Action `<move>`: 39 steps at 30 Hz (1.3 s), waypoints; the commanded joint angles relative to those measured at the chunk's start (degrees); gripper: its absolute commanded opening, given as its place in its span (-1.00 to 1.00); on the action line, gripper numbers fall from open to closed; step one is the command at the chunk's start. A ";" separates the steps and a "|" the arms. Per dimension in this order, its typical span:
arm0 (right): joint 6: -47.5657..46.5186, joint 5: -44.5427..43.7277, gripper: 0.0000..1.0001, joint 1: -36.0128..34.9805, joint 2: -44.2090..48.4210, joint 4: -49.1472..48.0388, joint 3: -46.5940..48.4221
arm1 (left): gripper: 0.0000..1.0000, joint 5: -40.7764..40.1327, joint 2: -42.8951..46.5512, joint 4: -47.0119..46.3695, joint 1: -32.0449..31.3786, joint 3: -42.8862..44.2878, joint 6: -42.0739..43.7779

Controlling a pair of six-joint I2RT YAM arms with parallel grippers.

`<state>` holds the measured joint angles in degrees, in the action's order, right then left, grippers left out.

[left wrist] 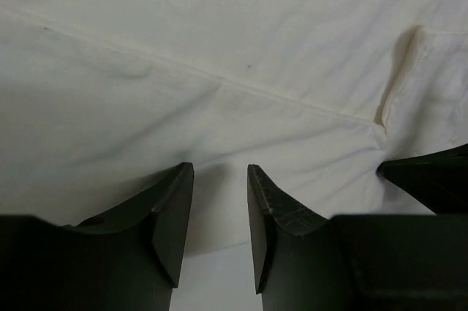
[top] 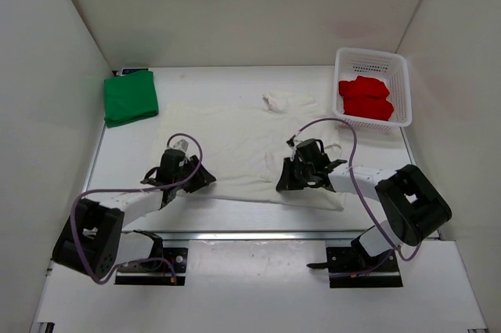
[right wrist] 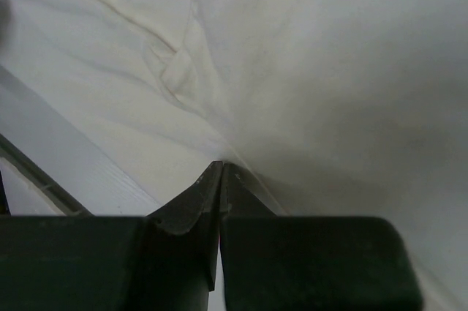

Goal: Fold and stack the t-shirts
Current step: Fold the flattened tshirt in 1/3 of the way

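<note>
Where the near hem of the off-white t-shirt (top: 243, 141) meets the table (top: 125, 161), the left tool (left wrist: 219, 172) hangs low with its jaws partly apart, gripping nothing, while the right tool (right wrist: 221, 166) is closed, pinching that hem. Both arms reach forward, low over the cloth. Farther back, the folded green t-shirt (top: 131, 98) lies at the far left, and the red t-shirt (top: 365, 98) sits in the basket (top: 372, 55) at the far right.

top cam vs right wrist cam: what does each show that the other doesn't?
Top only: folded green shirt far left, red shirt in the basket, left hand at the white shirt's near edge. Right wrist only: right hand shut, pinching that shirt's edge, cloth puckering toward its tips. Both: white shirt spread on the table, right hand.
</note>
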<state>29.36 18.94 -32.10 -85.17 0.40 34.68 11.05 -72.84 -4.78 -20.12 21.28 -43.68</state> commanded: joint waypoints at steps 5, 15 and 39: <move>-2.47 3.30 -0.93 -4.38 2.45 5.39 -0.84 | -0.01 0.64 15.42 9.69 0.78 -9.23 -3.43; -4.13 5.33 -0.78 12.22 -1.73 1.53 21.62 | 0.04 -0.68 6.95 6.54 7.11 12.27 -2.02; -23.57 -16.92 0.09 16.98 -63.45 42.03 106.74 | -0.05 0.73 -7.49 4.78 13.44 24.33 1.23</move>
<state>8.01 4.34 -14.87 -151.41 38.76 141.75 11.55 -82.28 0.16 -6.68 45.45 -43.70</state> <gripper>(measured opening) 0.543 0.478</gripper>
